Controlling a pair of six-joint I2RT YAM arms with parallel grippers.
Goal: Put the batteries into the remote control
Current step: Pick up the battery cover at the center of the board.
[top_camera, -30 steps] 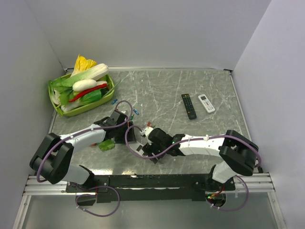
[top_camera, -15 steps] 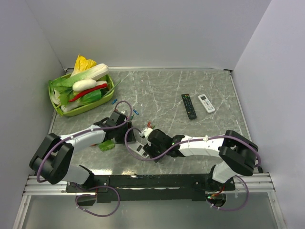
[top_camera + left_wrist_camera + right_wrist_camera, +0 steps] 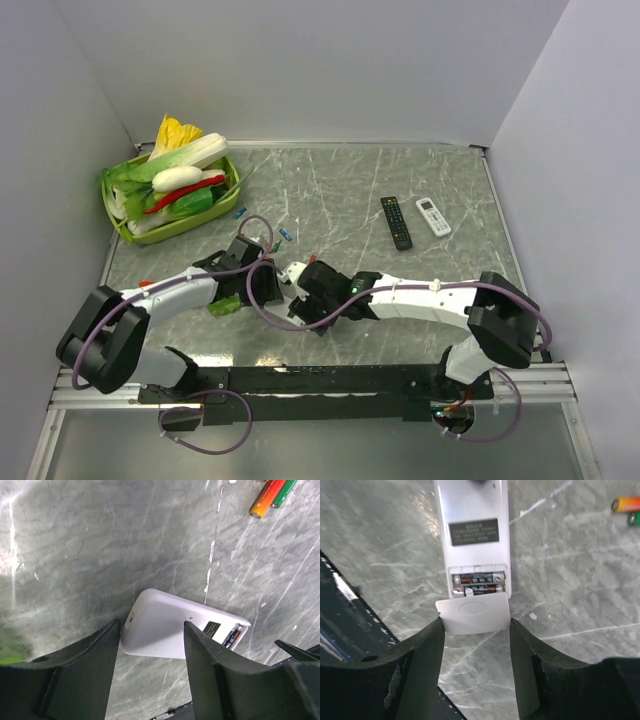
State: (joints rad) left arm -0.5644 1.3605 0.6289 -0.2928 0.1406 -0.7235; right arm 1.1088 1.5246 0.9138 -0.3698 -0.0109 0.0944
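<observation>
Where the two arms meet in the top view, I see the remote control point(image 3: 297, 271) on the table point(image 3: 450, 190). Left wrist: the left gripper point(image 3: 152, 629) is part open over its rounded end, white back up. Right wrist: the right gripper point(image 3: 476, 625) pinches the battery cover point(image 3: 475, 609) against the open bay, with batteries point(image 3: 478, 584) seated inside.

Plain pale walls point(image 3: 300, 60) enclose an evenly lit, grey marbled tabletop point(image 3: 340, 180).

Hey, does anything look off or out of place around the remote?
The battery cover, held in the right gripper, sits crooked off the end of the remote control, leaving the loaded batteries exposed. Spare batteries lie loose on the table.
</observation>
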